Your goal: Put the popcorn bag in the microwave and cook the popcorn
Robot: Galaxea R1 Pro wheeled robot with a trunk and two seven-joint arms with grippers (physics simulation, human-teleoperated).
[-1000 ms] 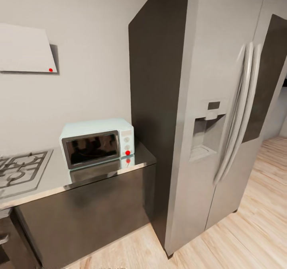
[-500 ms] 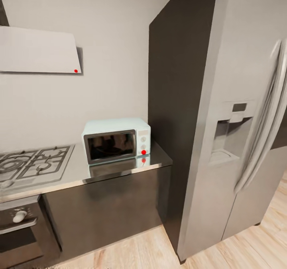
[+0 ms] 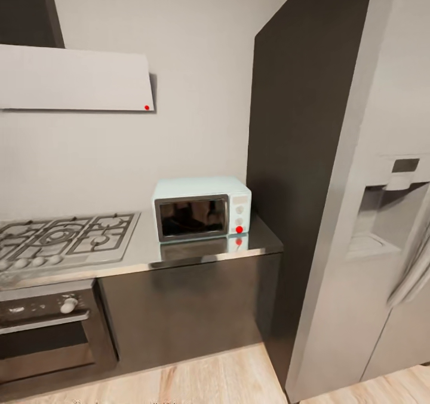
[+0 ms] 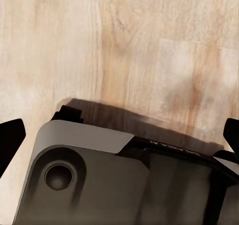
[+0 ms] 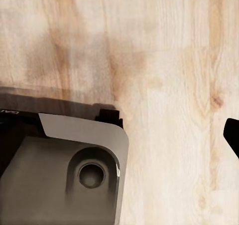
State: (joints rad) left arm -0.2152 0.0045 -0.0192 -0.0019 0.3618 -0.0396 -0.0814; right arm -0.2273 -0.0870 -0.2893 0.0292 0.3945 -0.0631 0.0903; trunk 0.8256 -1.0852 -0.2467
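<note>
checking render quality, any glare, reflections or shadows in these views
Head view: the glossy countertop mirrors the microwave and its red dot; the dark door glass shows faint reflections; a dim shadow falls on the wall beside the hood. Left wrist view: the robot base casts a soft shadow on the wood floor. Right wrist view: the same kind of shadow; no blur.

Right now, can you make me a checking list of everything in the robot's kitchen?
Surface: grey countertop, shiny, on dark cabinets.
Job's things: mint-white microwave on the countertop beside the fridge, door shut.
Clutter: nothing seen.
Grippers: left gripper and right gripper, dark fingertips far apart at the wrist views' edges, nothing between them, wooden floor beneath.
Cables: nothing seen.
Surroundings: gas hob, oven under it, hood above, tall grey fridge.
</note>
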